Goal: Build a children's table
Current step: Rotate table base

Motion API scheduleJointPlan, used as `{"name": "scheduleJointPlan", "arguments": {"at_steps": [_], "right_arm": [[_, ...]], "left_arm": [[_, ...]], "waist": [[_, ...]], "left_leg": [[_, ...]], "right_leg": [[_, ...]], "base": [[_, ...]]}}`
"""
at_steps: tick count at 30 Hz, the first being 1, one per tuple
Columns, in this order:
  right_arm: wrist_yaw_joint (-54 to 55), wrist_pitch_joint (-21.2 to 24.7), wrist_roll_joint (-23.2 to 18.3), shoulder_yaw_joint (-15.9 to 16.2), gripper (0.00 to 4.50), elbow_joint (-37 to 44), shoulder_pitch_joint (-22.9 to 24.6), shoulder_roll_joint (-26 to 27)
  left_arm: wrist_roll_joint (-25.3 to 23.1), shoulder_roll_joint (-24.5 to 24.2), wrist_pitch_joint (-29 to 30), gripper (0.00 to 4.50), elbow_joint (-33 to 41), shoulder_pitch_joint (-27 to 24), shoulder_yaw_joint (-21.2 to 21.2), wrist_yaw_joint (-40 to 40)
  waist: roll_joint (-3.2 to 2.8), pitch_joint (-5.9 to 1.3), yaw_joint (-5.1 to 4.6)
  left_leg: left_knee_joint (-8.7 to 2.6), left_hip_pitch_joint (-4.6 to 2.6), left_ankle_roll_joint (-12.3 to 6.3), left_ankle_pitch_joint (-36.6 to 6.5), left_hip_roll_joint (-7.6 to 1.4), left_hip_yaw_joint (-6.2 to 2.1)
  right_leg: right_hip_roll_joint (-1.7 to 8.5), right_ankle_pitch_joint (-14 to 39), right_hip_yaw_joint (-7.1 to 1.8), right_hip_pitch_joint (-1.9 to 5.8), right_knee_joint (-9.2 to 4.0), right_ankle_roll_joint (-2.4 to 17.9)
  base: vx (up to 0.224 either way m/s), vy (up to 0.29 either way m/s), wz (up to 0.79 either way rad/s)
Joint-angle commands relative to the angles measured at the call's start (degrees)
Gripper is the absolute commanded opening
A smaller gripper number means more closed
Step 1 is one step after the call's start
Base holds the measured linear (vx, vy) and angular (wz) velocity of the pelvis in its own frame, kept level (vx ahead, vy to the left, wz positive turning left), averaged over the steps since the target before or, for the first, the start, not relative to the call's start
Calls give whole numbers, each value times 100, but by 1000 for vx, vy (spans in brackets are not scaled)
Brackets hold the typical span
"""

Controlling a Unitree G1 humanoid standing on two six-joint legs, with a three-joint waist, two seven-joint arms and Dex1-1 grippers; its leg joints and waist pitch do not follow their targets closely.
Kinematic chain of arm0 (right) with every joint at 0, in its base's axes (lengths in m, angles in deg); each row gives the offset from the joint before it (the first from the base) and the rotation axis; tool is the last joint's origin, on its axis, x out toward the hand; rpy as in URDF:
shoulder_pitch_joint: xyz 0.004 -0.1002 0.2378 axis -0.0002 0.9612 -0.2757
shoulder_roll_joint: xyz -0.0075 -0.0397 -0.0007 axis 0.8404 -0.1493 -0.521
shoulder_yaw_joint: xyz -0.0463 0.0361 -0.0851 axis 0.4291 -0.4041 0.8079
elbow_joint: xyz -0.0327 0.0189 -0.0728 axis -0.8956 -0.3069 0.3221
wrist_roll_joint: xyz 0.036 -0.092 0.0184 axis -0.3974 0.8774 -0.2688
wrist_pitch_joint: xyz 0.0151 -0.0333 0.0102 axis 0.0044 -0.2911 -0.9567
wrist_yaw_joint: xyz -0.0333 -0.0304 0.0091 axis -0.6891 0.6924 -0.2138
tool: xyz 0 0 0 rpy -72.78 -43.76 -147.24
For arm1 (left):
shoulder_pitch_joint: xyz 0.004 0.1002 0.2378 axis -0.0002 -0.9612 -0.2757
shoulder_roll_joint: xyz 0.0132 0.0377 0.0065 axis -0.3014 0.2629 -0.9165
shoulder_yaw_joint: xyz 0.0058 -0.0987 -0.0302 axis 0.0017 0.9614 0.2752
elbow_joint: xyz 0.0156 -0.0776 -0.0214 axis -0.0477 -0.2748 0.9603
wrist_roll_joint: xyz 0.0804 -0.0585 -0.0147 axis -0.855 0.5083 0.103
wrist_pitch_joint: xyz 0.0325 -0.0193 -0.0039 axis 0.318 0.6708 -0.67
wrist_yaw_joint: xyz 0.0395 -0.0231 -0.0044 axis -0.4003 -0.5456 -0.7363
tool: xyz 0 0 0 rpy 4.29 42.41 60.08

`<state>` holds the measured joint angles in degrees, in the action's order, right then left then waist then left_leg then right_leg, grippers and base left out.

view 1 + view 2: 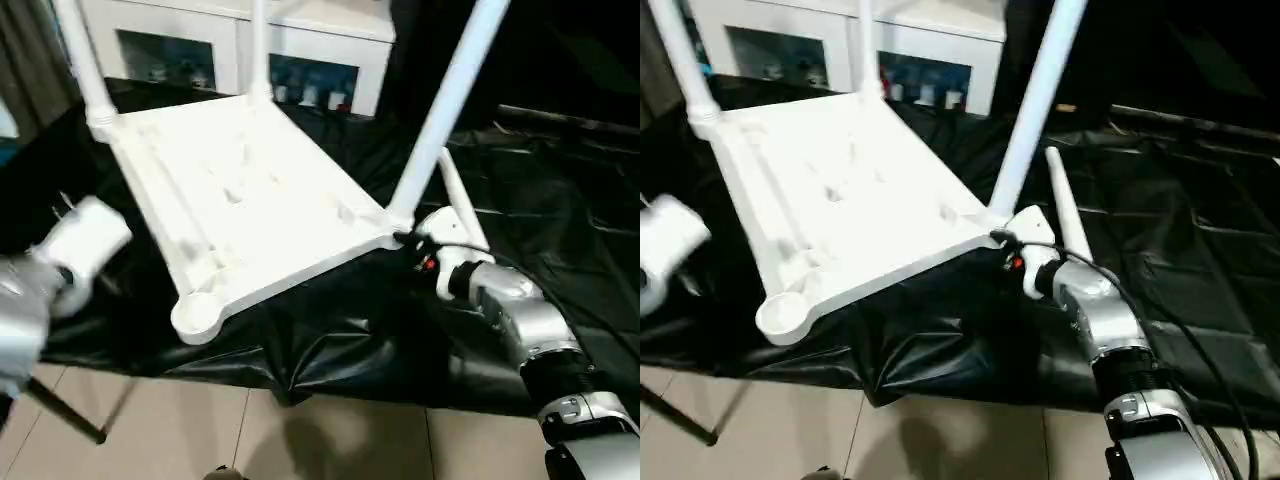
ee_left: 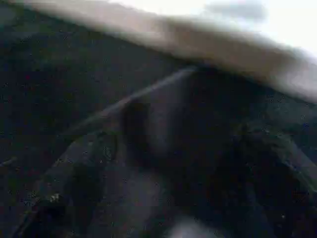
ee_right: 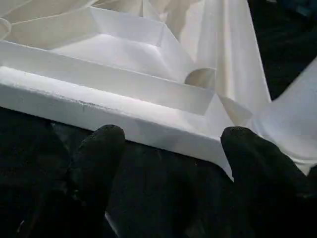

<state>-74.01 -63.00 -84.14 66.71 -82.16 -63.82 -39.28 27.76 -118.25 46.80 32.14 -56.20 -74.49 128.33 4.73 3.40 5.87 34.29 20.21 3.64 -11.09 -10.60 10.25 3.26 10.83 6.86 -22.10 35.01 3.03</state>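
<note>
Right forearm (image 1: 1105, 325): silver metal shell, rounded segments, black ribbed collar seen behind silver section. Thin black cable routed along its outer side. Small red light noted near wrist. Right gripper (image 3: 171, 144): two black, rounded, matte fingers (image 3: 96, 148). Left arm (image 1: 75, 250): white cylindrical wrist housing, silver-grey shell behind.

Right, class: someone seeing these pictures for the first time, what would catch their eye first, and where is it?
The white plastic rectangular tabletop lies upside down on the black plastic sheet, with three white tapered tube legs rising from its corner sockets. The near corner socket is empty, and a fourth white leg lies loose on the sheet at the right. The right claw stands open at the tabletop's edge.
</note>
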Motion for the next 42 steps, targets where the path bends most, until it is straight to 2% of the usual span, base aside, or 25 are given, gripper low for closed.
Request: {"name": "scheduleJointPlan", "arguments": {"at_steps": [1, 7, 9, 13, 17, 18, 19, 20, 21, 23, 24, 25, 27, 28, 30, 31, 33, 34, 35, 36, 37, 38, 39, 40, 42], "right_arm": [[196, 74, 183, 23, 355, 17, 89, -7], [465, 287, 314, 100, 355, 51, 153, 22], [585, 386, 443, 152, 355, -17, 171, -1], [653, 381, 529, 136, 355, -54, 182, -30], [682, 413, 530, 63, 355, 65, 231, -84], [676, 457, 493, 26, 355, 186, 266, -116], [678, 538, 421, -36, 355, 440, 351, -171], [689, 558, 384, -81, 355, 565, 399, -196], [689, 558, 384, -81, 355, 565, 399, -196], [701, 570, 362, -120, 355, 653, 433, -211], [719, 590, 343, -173, 355, 746, 466, -227], [765, 615, 304, -255, 355, 866, 505, -232], [827, 653, 247, -347, 355, 975, 536, -220], [940, 702, 163, -480, 355, 1080, 550, -188], [1103, 769, 110, -607, 355, 1165, 542, -152], [1839, 1207, 129, -971, 355, 1407, 421, -70], [2018, 1460, 132, -1068, 355, 1477, 350, -72], [2151, 1710, -116, -1337, 372, 1355, 109, -47], [2151, 1710, -116, -1337, 372, 1355, 109, -47], [2267, 1877, -275, -1539, 382, 1063, -220, -89], [2267, 1877, -275, -1539, 382, 1063, -220, -89], [2558, 2125, -335, -1767, 401, 343, -869, -212], [2558, 2125, -335, -1767, 413, 343, -869, -212], [2613, 2154, -251, -1715, 413, -136, -1209, -308], [2679, 2177, -138, -1631, 436, -561, -1495, -387]], "left_arm": [[151, 130, -164, 446, 155, 59, -270, 352], [567, 410, -315, 446, 176, 283, -511, 846], [773, 455, -650, 446, 223, 230, -711, 1254], [719, 679, -877, 446, 47, 285, -873, 1276], [596, 1170, -1389, 446, -390, 510, -1078, 1091], [576, 1388, -1560, 446, -617, 662, -1125, 986], [498, 1768, -1894, 446, -1142, 988, -1187, 721], [449, 1948, -2083, 446, -1437, 1172, -1195, 577], [449, 1948, -2083, 446, -1437, 1172, -1195, 577], [411, 2069, -2223, 446, -1661, 1309, -1196, 464], [362, 2181, -2359, 446, -1919, 1466, -1184, 303], [319, 2313, -2564, 446, -2224, 1637, -1127, 75], [271, 2428, -2758, 446, -2515, 1787, -1051, -173], [242, 2551, -2959, 446, -2785, 1930, -963, -420], [250, 2629, -3064, 446, -2877, 1986, -903, -542], [399, 2753, -3208, 446, -2766, 1952, -775, -514], [450, 2750, -3237, 446, -2663, 1896, -762, -432], [555, 2656, -3172, 449, -2337, 1728, -754, -206], [555, 2656, -3172, 449, -2337, 1728, -754, -206], [668, 2523, -3057, 450, -1956, 1541, -756, 48], [668, 2523, -3057, 450, -1956, 1541, -756, 48], [855, 2273, -2900, 450, -1409, 1299, -803, 484], [855, 2273, -2900, 450, -1409, 1299, -803, 484], [941, 2156, -2853, 450, -1199, 1236, -829, 664], [1015, 2060, -2776, 450, -1027, 1202, -848, 803]], "waist": [[-172, -330, -8], [-161, -344, -3], [-151, -343, -4], [-169, -360, -31], [-188, -355, -1], [-236, -353, 1], [-225, -345, 1], [-290, -363, 42], [-255, -345, 34], [-211, -370, 24], [-323, -374, 39], [-242, -358, 7], [-241, -375, 19], [-299, -381, 8], [-268, -397, 2], [-327, -406, -40], [-319, -428, -48], [-337, -427, -57], [-348, -432, -73], [-312, -424, -91], [-338, -425, -110], [-304, -414, -103], [-317, -412, -137], [-326, -405, -133], [-332, -370, -144]], "left_leg": [[-447, -98, 24, -1036, -368, -144], [-448, -73, 40, -972, -358, -156], [-448, -64, 43, -931, -356, -158], [-440, -61, 66, -841, -363, -145], [-428, -84, 40, -938, -356, -132], [-432, -67, 43, -927, -353, -142], [-423, -73, 27, -956, -338, -130], [-400, -124, 26, -978, -334, -120], [-405, -146, -6, -1041, -332, -101], [-413, -42, -19, -896, -344, -140], [-406, -45, -4, -870, -346, -156], [-398, -39, -53, -911, -318, -133], [-383, -37, -87, -845, -319, -140], [-375, -34, -122, -800, -324, -132], [-383, -14, -132, -692, -338, -156], [-375, -18, -144, -603, -345, -156], [-364, -7, -185, -378, -336, -154], [-352, 8, -237, -382, -318, -138], [-358, 15, -255, -401, -333, -148], [-361, 28, -278, -397, -328, -134], [-357, 19, -258, -423, -327, -138], [-348, -20, -255, -486, -325, -101], [-363, 17, -210, -456, -327, -140], [-341, -30, -165, -546, -311, -90], [-340, -10, -159, -606, -279, -72]], "right_leg": [[625, 1287, -471, 219, -428, 1006], [631, 1297, -472, 262, -423, 900], [639, 1276, -474, 270, -423, 884], [620, 946, -479, 281, -377, 943], [628, 1131, -486, 283, -426, 896], [631, 1138, -484, 295, -427, 886], [608, 1189, -478, 288, -460, 810], [608, 1184, -487, 263, -464, 769], [591, 1256, -487, 231, -521, 741], [623, 1201, -474, 336, -449, 758], [640, 1165, -472, 326, -438, 777], [599, 1227, -464, 324, -485, 702], [624, 1297, -459, 336, -475, 651], [610, 1221, -459, 321, -498, 657], [614, 1024, -447, 348, -440, 716], [601, 758, -457, 339, -420, 806], [600, 444, -461, 353, -354, 961], [603, 408, -460, 353, -349, 1004], [639, 423, -462, 374, -331, 1049], [621, 470, -457, 371, -355, 1035], [630, 568, -455, 365, -333, 1062], [624, 709, -462, 324, -368, 1050], [638, 781, -450, 348, -322, 1105], [597, 972, -446, 288, -382, 1050], [569, 1079, -454, 291, -402, 1008]], "base": [[0, 0, 0], [0, 0, 0], [0, 0, 0], [0, 0, 0], [0, 0, 0], [0, 0, 0], [0, 0, 0], [0, 0, 0], [0, 0, 0], [0, 0, 0], [0, 0, 0], [0, 0, 0], [0, 0, 0], [0, 0, 0], [0, 0, 0], [0, 0, 0], [0, 0, 0], [0, 0, 0], [0, 0, 0], [0, 0, 0], [0, 0, 0], [0, 0, 0], [0, 0, 0], [0, 0, 0], [0, 0, 0]]}}
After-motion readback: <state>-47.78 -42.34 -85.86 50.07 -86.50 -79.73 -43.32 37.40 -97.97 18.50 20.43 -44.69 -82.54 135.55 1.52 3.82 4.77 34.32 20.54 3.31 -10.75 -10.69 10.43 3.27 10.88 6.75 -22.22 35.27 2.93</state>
